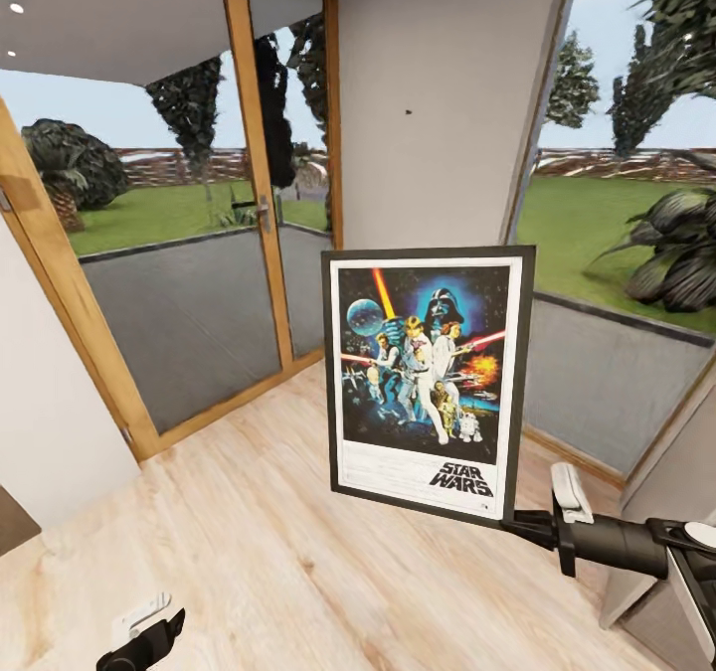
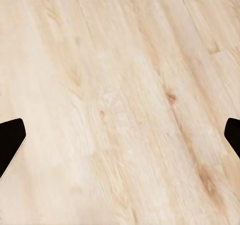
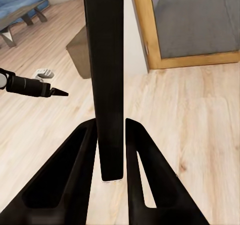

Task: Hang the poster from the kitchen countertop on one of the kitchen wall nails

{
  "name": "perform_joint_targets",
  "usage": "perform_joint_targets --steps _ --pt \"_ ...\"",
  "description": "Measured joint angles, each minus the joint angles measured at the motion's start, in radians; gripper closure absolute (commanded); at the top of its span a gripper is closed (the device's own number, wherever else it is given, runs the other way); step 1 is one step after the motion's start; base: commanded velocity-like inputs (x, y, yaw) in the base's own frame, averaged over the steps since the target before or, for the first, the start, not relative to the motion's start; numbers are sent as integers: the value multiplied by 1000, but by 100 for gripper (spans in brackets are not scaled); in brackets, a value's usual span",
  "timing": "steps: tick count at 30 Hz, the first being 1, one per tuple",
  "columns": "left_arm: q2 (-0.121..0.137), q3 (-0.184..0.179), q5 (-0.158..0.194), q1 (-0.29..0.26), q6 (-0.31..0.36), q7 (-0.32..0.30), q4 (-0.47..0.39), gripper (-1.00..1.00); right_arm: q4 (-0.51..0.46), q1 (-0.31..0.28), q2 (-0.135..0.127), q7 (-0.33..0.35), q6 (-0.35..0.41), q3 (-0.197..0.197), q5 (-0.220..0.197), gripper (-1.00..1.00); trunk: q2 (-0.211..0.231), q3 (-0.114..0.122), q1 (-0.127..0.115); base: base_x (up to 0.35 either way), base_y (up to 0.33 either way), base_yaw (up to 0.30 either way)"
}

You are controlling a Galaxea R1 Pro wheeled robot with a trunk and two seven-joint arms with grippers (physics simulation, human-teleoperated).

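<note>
The framed poster (image 1: 426, 378) stands upright below a wall nail (image 1: 408, 112).

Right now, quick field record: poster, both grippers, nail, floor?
poster: upright black-framed Star Wars poster, held off the floor, tilted slightly
right gripper: right gripper clamped on the frame's lower right edge
left gripper: left gripper open, over the floor, holding nothing
nail: small dark wall nail on the pale grey wall, above the poster
floor: light wood plank floor

- Open wood floor (image 1: 259, 542) below and left of the held poster (image 1: 428, 378).
- Bare grey wall (image 1: 438, 104) behind, one wall nail (image 1: 408, 112) above.
- Glazed door (image 1: 169, 253) left, window (image 1: 626, 253) right.
</note>
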Motion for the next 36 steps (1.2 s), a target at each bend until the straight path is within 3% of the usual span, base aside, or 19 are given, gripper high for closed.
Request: perform_joint_targets --steps 36 --pt "0 0 0 0 0 0 0 -100 0 1 0 0 0 0 0 100 0 0 0 269 238 -9"
